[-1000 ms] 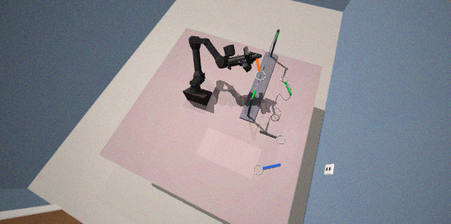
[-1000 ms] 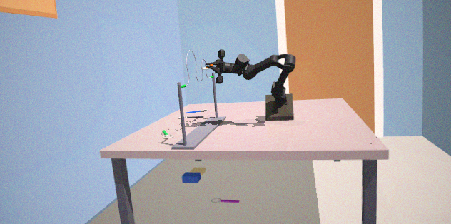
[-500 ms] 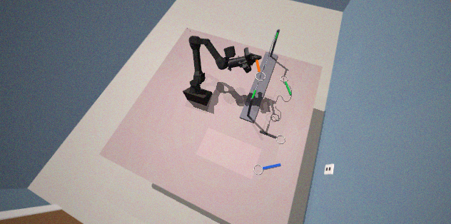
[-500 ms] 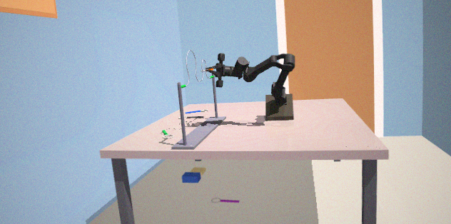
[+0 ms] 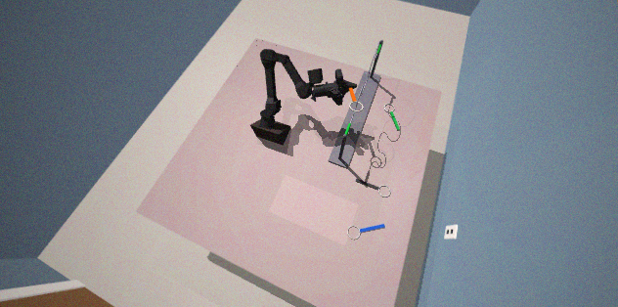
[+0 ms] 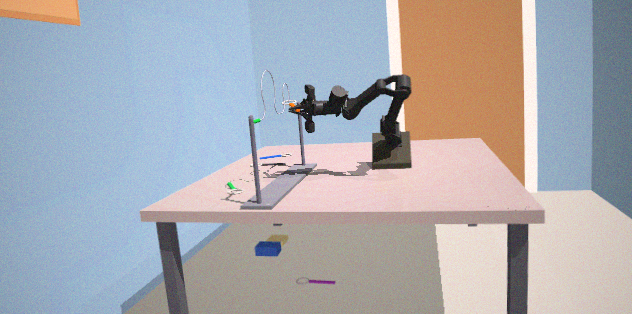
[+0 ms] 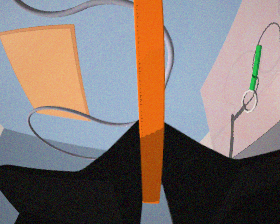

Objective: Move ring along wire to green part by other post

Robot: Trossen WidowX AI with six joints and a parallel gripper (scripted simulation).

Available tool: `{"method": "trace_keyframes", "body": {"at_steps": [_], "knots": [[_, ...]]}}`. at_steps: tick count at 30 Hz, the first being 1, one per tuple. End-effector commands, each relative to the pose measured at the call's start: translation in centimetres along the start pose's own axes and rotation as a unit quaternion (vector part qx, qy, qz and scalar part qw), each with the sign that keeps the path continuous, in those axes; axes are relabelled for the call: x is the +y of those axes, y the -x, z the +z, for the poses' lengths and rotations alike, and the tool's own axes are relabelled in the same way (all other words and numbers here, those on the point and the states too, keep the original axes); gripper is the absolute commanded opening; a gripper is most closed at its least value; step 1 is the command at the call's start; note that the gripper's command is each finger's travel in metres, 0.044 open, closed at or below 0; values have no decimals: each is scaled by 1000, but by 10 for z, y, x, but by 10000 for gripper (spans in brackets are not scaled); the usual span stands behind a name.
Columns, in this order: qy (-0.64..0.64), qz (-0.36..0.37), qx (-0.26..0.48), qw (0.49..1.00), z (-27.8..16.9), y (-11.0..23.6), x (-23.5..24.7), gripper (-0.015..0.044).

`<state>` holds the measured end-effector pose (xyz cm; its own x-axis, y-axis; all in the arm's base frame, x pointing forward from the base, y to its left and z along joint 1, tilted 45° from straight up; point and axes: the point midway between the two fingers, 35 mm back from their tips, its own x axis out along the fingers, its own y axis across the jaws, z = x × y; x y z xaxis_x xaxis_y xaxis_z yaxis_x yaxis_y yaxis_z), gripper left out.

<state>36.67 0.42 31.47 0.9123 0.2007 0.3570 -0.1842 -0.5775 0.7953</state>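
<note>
My gripper (image 5: pixel 353 87) (image 6: pixel 295 108) (image 7: pixel 148 126) is shut on the orange handle (image 5: pixel 352 95) (image 6: pixel 292 105) (image 7: pixel 151 75). The handle is raised at post height, between the posts in the top view. The pale ring (image 5: pixel 356 110) is at the handle's far end, outside the wrist view. The curved grey wire (image 6: pixel 261 93) (image 7: pixel 171 55) passes close by; whether it runs through the ring or touches it cannot be told. One post (image 5: pixel 375 63) (image 6: pixel 255 158) has a green part (image 5: pixel 379 48) (image 6: pixel 257 121). The other post (image 5: pixel 342 147) (image 6: pixel 301 140) has its green part (image 5: pixel 347 129) hidden in the exterior view.
The posts stand on a grey base (image 5: pixel 359 112) (image 6: pixel 280 189). Beyond it on the table lie a green-handled ring (image 5: pixel 394 120) (image 6: pixel 231 185) (image 7: pixel 256 67), a dark-handled ring (image 5: pixel 374 186) and a blue-handled ring (image 5: pixel 373 228) (image 6: pixel 270 157). A purple-handled ring (image 6: pixel 321 282) is on the floor.
</note>
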Motion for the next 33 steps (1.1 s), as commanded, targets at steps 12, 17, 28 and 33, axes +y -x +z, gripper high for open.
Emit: {"method": "trace_keyframes", "body": {"at_steps": [12,17,28,33], "knots": [[170,-82,-18,982,10,3,-58,-150],[224,-108,-12,968,17,8,-75,-150],[331,-161,4,930,37,24,-106,-150],[377,-184,11,908,49,31,-117,-150]]}}
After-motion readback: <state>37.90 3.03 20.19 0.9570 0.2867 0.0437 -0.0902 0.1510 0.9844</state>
